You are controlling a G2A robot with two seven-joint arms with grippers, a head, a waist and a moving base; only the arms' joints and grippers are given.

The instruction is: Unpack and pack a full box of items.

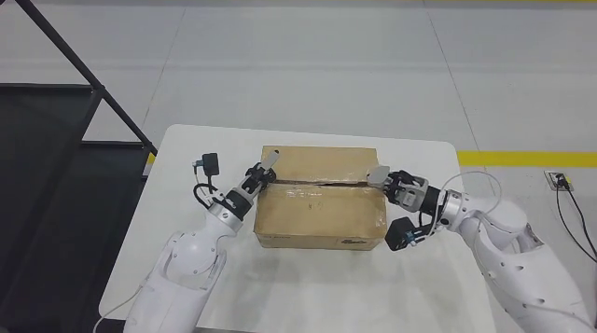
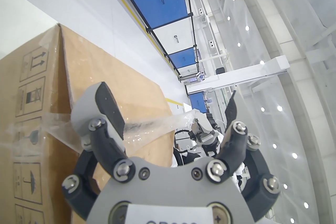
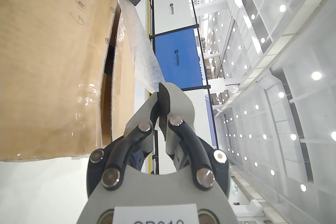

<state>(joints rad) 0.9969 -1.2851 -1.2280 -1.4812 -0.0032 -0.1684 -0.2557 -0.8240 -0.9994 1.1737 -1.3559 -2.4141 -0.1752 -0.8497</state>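
Observation:
A brown cardboard box (image 1: pixel 322 207) stands in the middle of the white table (image 1: pixel 187 240), its top flaps slightly parted along the seam (image 3: pixel 107 64). A strip of clear tape (image 3: pixel 141 51) is lifted off that seam. It stretches across the box top from end to end (image 2: pixel 157 122). My right gripper (image 1: pixel 378 176) sits at the box's right end, shut on the tape's end (image 3: pixel 162 93). My left gripper (image 1: pixel 268 167) is at the left end of the seam, open (image 2: pixel 168 93), one finger (image 2: pixel 107 104) against the tape and the box top.
A black metal frame (image 1: pixel 56 146) stands off the table's left side. A yellow floor line (image 1: pixel 522 158) and a cable (image 1: pixel 569 202) lie to the right. Bare table shows in front of the box and to its left.

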